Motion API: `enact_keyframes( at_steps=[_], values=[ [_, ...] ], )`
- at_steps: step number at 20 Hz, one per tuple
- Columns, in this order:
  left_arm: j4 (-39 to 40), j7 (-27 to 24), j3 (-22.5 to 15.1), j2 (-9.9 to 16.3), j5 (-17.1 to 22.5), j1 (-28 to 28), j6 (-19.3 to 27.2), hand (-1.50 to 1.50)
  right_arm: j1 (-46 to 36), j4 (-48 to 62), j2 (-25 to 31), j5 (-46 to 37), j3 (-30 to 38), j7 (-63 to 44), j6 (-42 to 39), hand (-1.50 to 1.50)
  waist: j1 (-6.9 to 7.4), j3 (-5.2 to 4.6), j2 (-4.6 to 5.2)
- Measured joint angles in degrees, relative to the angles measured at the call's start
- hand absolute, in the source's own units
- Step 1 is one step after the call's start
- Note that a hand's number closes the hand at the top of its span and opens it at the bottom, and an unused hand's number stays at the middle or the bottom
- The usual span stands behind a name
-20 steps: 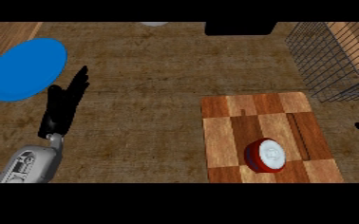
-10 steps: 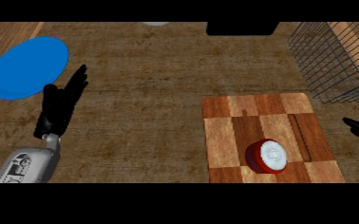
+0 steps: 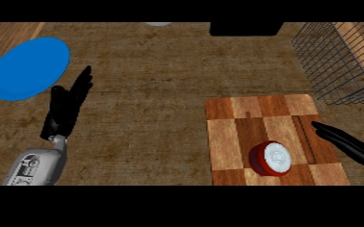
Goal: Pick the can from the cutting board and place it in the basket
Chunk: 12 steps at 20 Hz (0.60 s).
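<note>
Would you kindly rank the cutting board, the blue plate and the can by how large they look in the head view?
1. Cutting board, largest.
2. Blue plate, next, though the view's left edge cuts it off, so its full extent is unsure.
3. Can, clearly smallest, standing on the board.

- Left hand [image 3: 68,107]: open, fingers straight and pointing up-view, grey forearm below it at lower left.
- Right hand [image 3: 340,140]: only straight dark fingers show, entering from right edge, well apart from the left hand.
</note>
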<state>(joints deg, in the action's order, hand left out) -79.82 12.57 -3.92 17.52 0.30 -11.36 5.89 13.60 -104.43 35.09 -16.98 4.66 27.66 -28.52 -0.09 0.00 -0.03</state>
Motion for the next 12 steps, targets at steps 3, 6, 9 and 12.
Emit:
enact_keyframes(
  at_steps=[3, 6, 9, 12],
  values=[
    [1.1, 0.5, 1.4, -0.2, -0.4, -1.6, -1.3, 0.00, -1.7, 1.0, -2.6, -2.7, -0.9, -0.3, -0.1, -1.50, -0.03, 0.00, 0.02],
    [0.8, 0.8, 1.8, -1.2, -1.4, -1.4, -1.5, 0.00, -3.7, 3.0, -4.6, -5.3, -1.2, 0.0, -0.2, -1.50, 0.01, 0.01, 0.02],
    [1.1, 1.1, 2.6, -1.9, -2.1, -2.1, -2.0, 0.00, -4.2, 1.7, -7.5, -7.5, -2.5, -1.7, -0.2, -1.50, -0.03, 0.00, 0.01],
    [0.0, 1.0, 3.4, -2.1, -2.6, -0.8, -2.8, 0.00, -4.3, 1.8, -9.8, -10.0, -3.8, -1.6, 0.3, -1.50, 0.01, -0.01, 0.00]
  ],
)
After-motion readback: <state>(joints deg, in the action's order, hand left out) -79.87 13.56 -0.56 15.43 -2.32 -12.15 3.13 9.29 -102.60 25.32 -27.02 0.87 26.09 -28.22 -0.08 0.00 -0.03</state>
